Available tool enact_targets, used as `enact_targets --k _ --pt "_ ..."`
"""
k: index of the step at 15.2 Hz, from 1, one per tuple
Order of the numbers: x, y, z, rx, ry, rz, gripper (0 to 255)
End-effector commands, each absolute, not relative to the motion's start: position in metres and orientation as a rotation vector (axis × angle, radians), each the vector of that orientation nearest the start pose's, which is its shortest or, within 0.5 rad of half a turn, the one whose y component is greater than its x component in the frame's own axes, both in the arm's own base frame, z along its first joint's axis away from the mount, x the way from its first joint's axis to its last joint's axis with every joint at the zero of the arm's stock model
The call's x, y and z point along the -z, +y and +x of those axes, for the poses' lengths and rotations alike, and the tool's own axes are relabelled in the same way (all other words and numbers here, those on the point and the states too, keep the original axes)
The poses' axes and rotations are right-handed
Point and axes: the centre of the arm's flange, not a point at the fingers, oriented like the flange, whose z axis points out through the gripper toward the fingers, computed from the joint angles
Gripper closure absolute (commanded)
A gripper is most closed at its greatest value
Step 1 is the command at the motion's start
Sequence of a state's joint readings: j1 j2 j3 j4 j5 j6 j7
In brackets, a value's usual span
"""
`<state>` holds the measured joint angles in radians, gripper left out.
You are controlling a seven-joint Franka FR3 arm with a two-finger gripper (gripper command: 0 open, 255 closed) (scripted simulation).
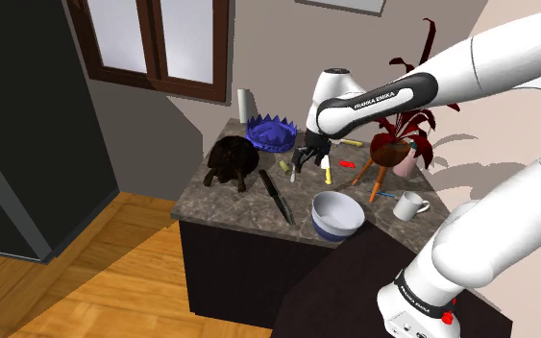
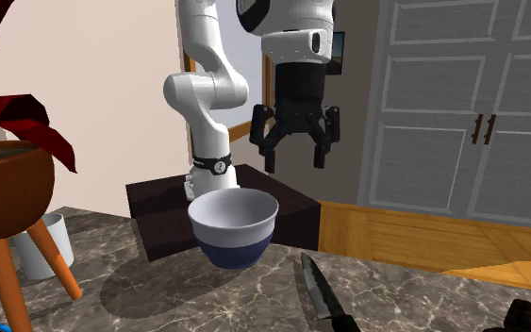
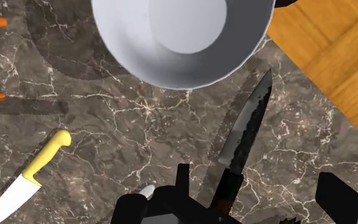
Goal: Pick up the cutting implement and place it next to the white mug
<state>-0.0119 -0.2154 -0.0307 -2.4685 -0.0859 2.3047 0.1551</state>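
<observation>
Over the bench, arm [image 1: 383, 96]: white with dark joints; it rises from the stand at the shoulder view's lower right and reaches up and to the left, with the wrist turned down toward the stone top.
Bench [image 1: 230, 206]: dark veined stone slab on a dark cabinet, set on a wood floor.
Potted plant [image 1: 391, 149]: red leaves in a brown pot on splayed orange legs, at the bench's end on the shoulder view's right.
Bowl [image 1: 338, 213]: white inside and blue outside, upright near the bench edge that faces the stand; it stands between the dark-bladed knife and the white mug.
Jaws: black, pointing straight down and hanging clear above the bench; spread wide apart, clasping nothing.
Dark-bladed knife [image 1: 276, 197]: black handle and mottled dark blade, lying flat on the bench just beside the bowl on the shoulder view's left. The tip points toward the bench edge. In the wrist view the handle end lies below the gap between the jaws, untouched.
White mug [image 1: 410, 205]: upright, handle toward the shoulder view's right, near the plant's legs; well apart from the dark-bladed knife.
Yellow-handled knife [image 3: 28, 175]: pale blade, lying flat on the bench near the orange legs.
</observation>
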Motion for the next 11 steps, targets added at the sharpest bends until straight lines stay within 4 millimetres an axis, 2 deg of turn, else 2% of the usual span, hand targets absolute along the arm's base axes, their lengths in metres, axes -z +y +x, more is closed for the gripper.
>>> enact_targets --k 1,11 --pt "-0.352 -0.022 0.468 0.088 0.225 -3.180 0" --pt "-0.240 -0.026 0.537 0.080 0.224 -3.141 0"
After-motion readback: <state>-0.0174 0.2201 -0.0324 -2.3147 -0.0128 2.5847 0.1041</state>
